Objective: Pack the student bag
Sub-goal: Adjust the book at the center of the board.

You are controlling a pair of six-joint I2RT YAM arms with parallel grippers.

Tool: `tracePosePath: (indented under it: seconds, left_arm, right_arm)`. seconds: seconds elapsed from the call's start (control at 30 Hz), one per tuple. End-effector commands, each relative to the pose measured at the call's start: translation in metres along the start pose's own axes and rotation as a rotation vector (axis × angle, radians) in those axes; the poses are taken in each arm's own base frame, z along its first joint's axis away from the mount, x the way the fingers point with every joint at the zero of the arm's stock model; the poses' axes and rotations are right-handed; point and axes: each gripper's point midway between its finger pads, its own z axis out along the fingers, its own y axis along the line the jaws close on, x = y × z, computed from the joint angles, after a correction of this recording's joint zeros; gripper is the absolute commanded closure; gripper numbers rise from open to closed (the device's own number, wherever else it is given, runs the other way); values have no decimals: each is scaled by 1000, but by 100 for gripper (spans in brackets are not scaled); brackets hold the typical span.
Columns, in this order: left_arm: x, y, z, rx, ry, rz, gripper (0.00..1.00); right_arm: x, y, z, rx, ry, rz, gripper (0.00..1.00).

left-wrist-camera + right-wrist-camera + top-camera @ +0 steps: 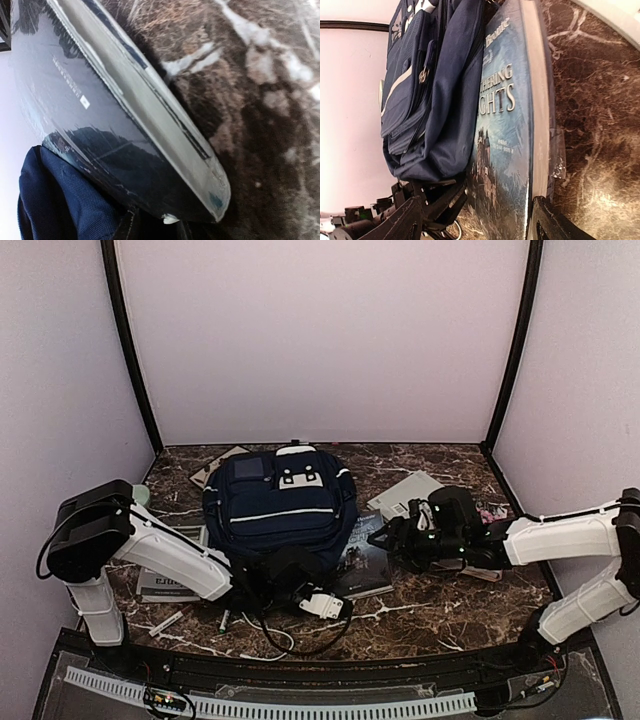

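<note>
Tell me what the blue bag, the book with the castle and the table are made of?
The bag looks like woven navy fabric, maybe nylon: weave and stitched seams show. The book looks like paper pages under a glossy printed cover that catches light. The table looks like polished brown marble with white veins, though it could be a printed imitation.

Rt wrist view: paperback book [502, 130] is showing big pale caps on its blue cover, "…HERING" over "…GHTS". The student bag [435, 100] is covering the first letters of both lines. Above the title a smaller word is reading approx. "Bronte", partly cut off. A tiny line lower on the cover is coming out too small to read.

Lt wrist view: glossy dark book cover [100, 125] is carrying short lines of white fine print + a small white square label, both blurred, not legible.

Top view: booklet [165, 585] at left is showing bold black letters, too small to make out.
</note>
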Motion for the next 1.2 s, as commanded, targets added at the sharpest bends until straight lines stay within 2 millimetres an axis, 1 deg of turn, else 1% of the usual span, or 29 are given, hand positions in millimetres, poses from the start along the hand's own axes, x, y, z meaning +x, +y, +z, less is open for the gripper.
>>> tracePosePath:
  seconds: [0.0, 0.13, 0.2, 0.33, 0.37, 0.4, 0.5, 0.6, 0.67, 0.8, 0.93, 1.0, 1.17]
  left_arm:
    - [-2, 30, 23, -64, -62, -37, 73]
    - [-11, 47, 35, -74, -79, 49, 73]
    - [-15, 57, 42, -80, -82, 91, 73]
    - [-19, 76, 55, -112, -71, 134, 73]
    - [-20, 79, 59, -117, -64, 144, 74]
    - [-22, 86, 61, -130, -64, 150, 74]
    - [-26, 94, 69, -134, -68, 172, 74]
    - [-32, 97, 71, -138, -92, 193, 74]
    - [-40, 105, 71, -152, -122, 192, 74]
    - [-77, 123, 68, -128, -265, 78, 73]
    - [-96, 128, 80, -160, -256, 119, 73]
    - [-103, 126, 84, -157, -261, 136, 73]
    - [-115, 123, 85, -143, -290, 124, 73]
  right_arm:
    - [49, 18, -6, -75, 196, -36, 26]
    - [41, 18, -12, -54, 154, -50, 26]
    - [32, 15, -16, -15, 115, -68, 26]
    - [16, 9, -30, 30, 39, -68, 26]
    - [14, 8, -33, 29, 25, -59, 26]
    - [13, 5, -36, 28, 13, -49, 26]
    - [8, -3, -44, 22, -21, -9, 26]
    - [0, -6, -53, 13, -61, 12, 26]
    - [-8, -7, -58, 18, -95, 13, 26]
    - [-23, -12, -66, 57, -138, -1, 26]
    - [-31, -17, -74, 104, -161, -14, 25]
    - [-34, -25, -81, 138, -182, -4, 25]
    - [-43, -50, -105, 244, -271, 18, 24]
